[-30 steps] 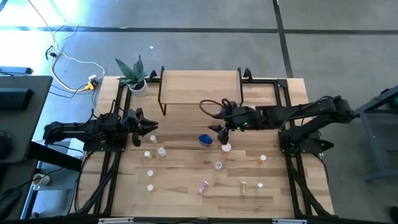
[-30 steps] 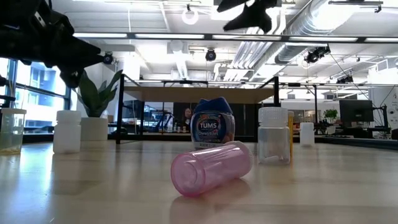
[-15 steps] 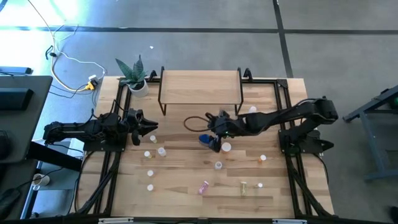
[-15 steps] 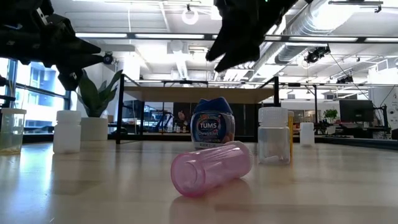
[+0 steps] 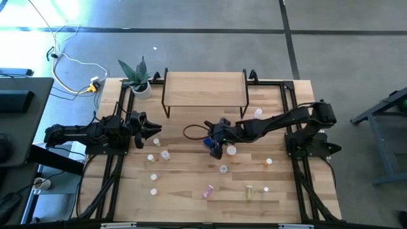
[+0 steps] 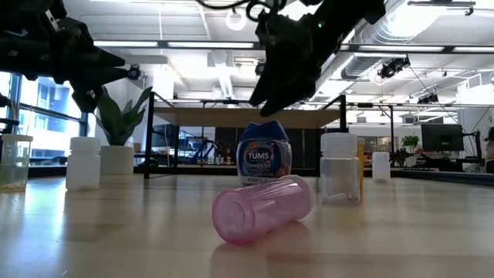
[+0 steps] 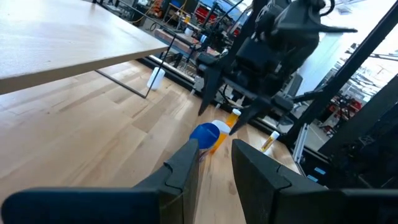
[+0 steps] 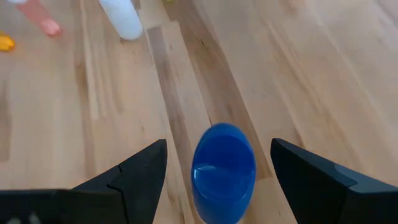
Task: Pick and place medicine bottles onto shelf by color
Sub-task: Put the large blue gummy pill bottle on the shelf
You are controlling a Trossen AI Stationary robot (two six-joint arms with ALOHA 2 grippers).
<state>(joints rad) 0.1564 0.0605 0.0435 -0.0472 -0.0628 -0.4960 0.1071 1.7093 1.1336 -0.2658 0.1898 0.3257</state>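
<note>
Blue bottle (image 8: 223,168) upright | right hand (image 8: 217,165) spread above it | left hand (image 7: 214,163) slightly open, idle

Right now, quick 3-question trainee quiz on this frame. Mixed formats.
1. True or false: the right gripper is shut on the blue bottle.
2. Which bottle lies on its side nearest the low camera? A) pink bottle B) the blue one C) an orange one
3. Fill in: the shelf top holds ___ bottles.

Key
1. False: its fingers stand open on either side of the blue bottle, not closed on it.
2. A.
3. No: every bottle is on the table. The left gripper waits slightly open at the table's left side.
</note>
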